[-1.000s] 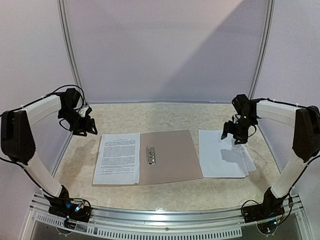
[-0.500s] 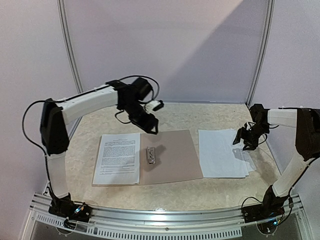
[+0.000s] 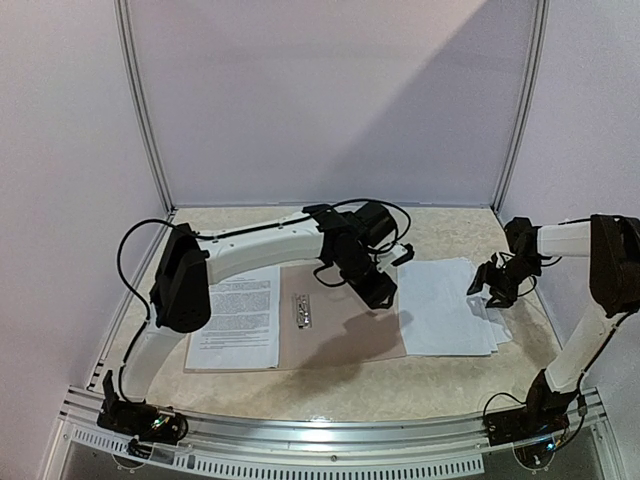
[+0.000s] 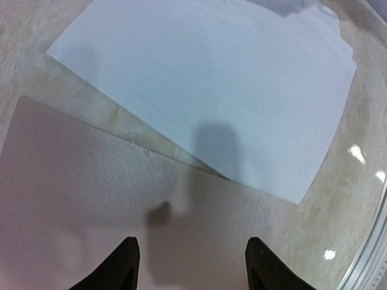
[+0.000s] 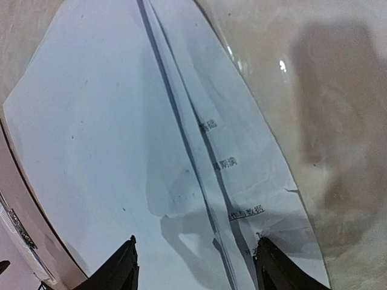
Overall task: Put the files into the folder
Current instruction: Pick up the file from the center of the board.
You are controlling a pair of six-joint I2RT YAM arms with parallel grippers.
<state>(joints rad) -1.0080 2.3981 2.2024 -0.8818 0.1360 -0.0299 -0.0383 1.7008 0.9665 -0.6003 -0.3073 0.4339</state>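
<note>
The brown folder [image 3: 335, 335] lies open in the middle of the table, its metal clip [image 3: 302, 310] near the fold. One printed sheet [image 3: 236, 316] lies on its left flap. A stack of white files [image 3: 440, 305] lies blank side up just right of the folder. My left gripper [image 3: 378, 290] is open and empty above the folder's right edge; in the left wrist view it [image 4: 190, 266] hangs over the folder [image 4: 78, 181], with the files [image 4: 211, 78] ahead. My right gripper [image 3: 493, 285] is open and empty over the stack's right edge [image 5: 196, 266], where fanned sheets [image 5: 242, 181] show text.
The table is a beige marbled surface [image 3: 300, 390] with a white back wall and side frames. A metal rail [image 3: 330, 440] runs along the near edge. The left arm [image 3: 260, 250] stretches across the folder's far side. A bare table wedge [image 4: 121, 124] separates folder and files only at the far end.
My left arm has swung from the far left corner, across the back of the folder, to its right edge. My right gripper has moved right and down to the stack's right edge.
</note>
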